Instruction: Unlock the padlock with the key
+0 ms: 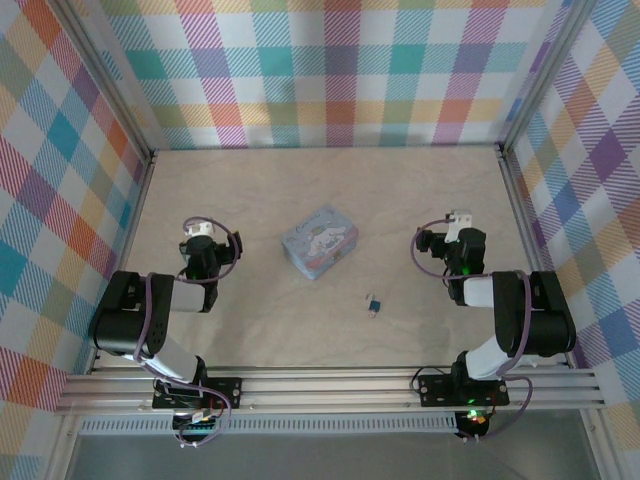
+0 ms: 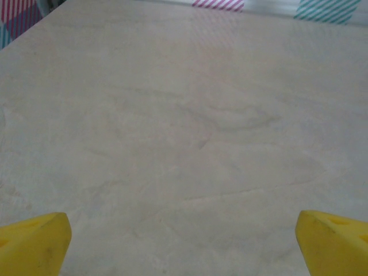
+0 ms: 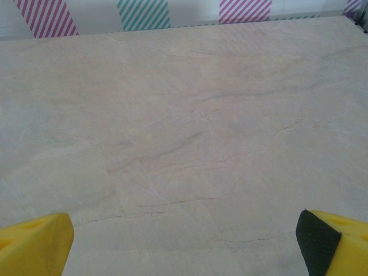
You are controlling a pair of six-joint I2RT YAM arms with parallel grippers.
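1. Far left, the plaid wall (image 1: 60, 200) borders the pale, marbled table (image 1: 300, 190).
2. The left arm (image 1: 165, 300) is folded over the table's near left part, its wrist pointing toward the far wall.
3. The left gripper (image 2: 184, 247) hangs above bare table. Its jaws are released and spread wide, and the two yellow fingertips (image 2: 31, 244) sit at the lower corners of the left wrist view with nothing between them.
4. Right of that arm, near the table's middle, a light-blue tin (image 1: 320, 242) with a cartoon print lies flat, turned at a slant.
5. The padlock (image 1: 374, 303) lies on the table just right of and nearer than the tin, apart from it. It is between the two arms, somewhat closer to the right one. It is a tiny blue thing with a dark part, and neither gripper touches it. It is too small to tell whether a key is at it.
6. The right arm (image 1: 510, 310) is folded over the near right part of the table.
7. The right gripper (image 3: 184, 247) is likewise released and wide apart over bare table, holding nothing. One yellow finger (image 3: 319, 241) shows a black pad.
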